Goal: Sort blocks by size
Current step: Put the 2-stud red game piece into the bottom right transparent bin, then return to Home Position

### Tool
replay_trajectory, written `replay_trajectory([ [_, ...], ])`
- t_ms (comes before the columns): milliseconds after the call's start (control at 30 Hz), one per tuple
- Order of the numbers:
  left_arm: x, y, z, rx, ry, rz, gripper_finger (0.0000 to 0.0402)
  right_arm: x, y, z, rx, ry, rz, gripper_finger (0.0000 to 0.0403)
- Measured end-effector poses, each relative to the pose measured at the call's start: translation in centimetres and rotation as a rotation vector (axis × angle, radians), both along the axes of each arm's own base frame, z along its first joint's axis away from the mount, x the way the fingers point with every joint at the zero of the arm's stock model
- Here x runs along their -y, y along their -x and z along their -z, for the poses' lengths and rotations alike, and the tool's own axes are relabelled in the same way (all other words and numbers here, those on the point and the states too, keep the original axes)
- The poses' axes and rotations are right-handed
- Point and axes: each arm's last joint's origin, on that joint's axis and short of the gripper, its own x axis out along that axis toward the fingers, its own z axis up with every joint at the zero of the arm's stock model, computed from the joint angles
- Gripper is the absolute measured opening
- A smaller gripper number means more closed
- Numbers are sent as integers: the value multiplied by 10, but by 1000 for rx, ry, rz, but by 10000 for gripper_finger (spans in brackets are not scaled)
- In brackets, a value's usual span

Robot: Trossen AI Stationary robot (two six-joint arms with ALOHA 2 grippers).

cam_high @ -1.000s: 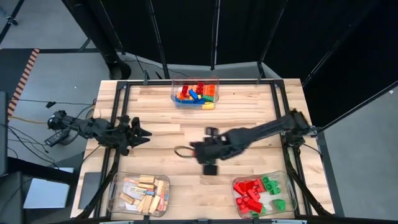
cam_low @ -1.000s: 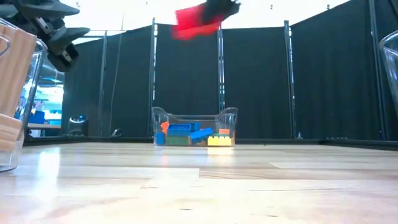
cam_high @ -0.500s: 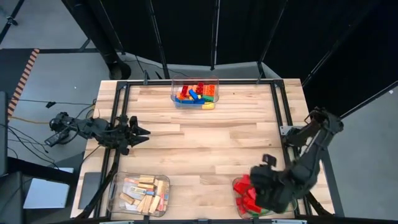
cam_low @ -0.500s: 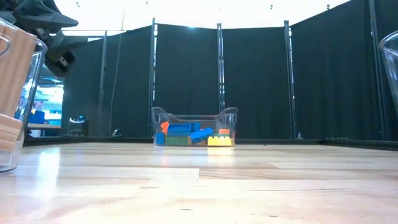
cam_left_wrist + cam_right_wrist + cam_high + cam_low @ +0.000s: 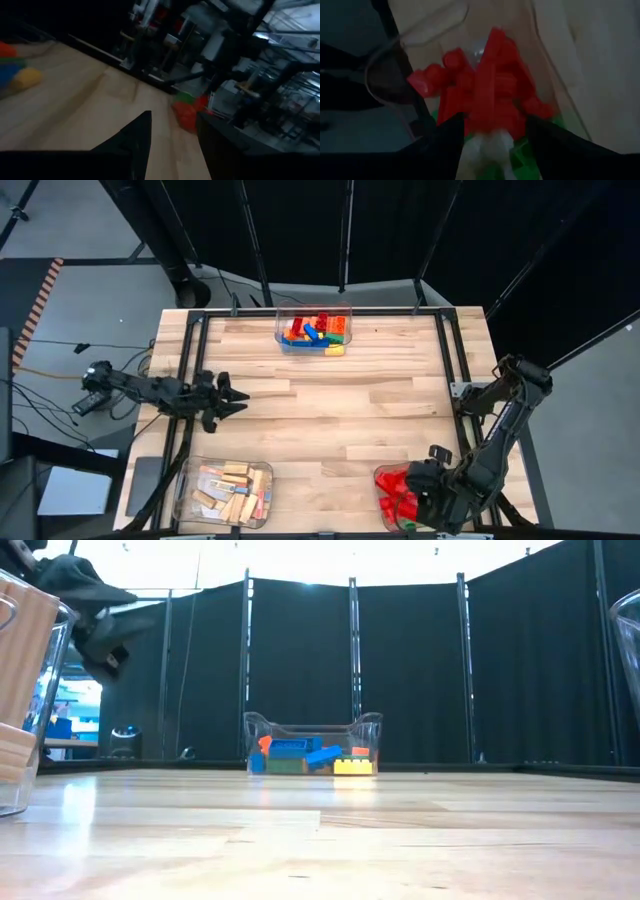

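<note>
My right gripper (image 5: 425, 492) reaches down into the clear bin (image 5: 381, 473) at the table's near right. That bin holds red blocks (image 5: 395, 483) and green blocks (image 5: 525, 150). The gripper has let go of a red block (image 5: 489, 95) above that pile. My left gripper (image 5: 236, 393) hovers open and empty over the table's left side. It also shows in the low view (image 5: 105, 625). A far bin (image 5: 315, 330) holds mixed red, blue, orange, yellow and green blocks. My right gripper has no block between its two fingers, which are apart. The fingers come from above, pointing down into the bin. I cannot tell whether the block rests on the red blocks below it.
A clear bin of pale wooden bars (image 5: 225, 492) stands at the near left and fills the left edge of the low view (image 5: 20, 690). The far bin shows at the middle of the low view (image 5: 313, 745). Bare wood (image 5: 330, 420) lies between the bins.
My right gripper has carried the red block from above the table's middle toward the near right edge, then down into the bin of red and green blocks. My left gripper has shifted slightly toward the table's right.
</note>
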Motion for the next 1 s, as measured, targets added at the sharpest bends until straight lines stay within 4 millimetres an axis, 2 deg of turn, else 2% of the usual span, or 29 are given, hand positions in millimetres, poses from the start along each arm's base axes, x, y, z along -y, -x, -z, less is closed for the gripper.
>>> replay_trajectory([
  [200, 1, -2, 2, -33, -22, -5, 163, 4, -2, 9, -67, -25, 20, 236],
  [300, 0, -3, 3, -41, -6, -16, 163, 12, -12, -1, -2, -22, 85, 235],
  [367, 0, -3, 2, -32, 23, -29, 163, 21, -19, -24, 146, 6, 99, 231],
  [533, 0, -3, -4, 28, 62, -27, 163, 69, -23, -101, 463, 128, 68, 217],
  [633, 0, -2, -6, 48, 69, -27, 163, 102, -10, -150, 603, 117, 29, 207],
  [700, 0, -2, -8, 67, 75, -26, 163, 120, 4, -174, 682, 34, 70, 202],
  [833, 0, -2, -9, 87, 91, -21, 163, 137, 22, -205, 881, -100, 141, 198],
  [867, 0, -2, -10, 94, 102, -18, 163, 139, 26, -211, 918, -80, 71, 198],
  [967, 0, -2, -10, 96, 107, -11, 163, 147, 41, -219, 967, 83, -345, 200],
  [1000, 0, -2, -11, 97, 106, -10, 163, 155, 51, -221, 978, 119, -384, 200],
])
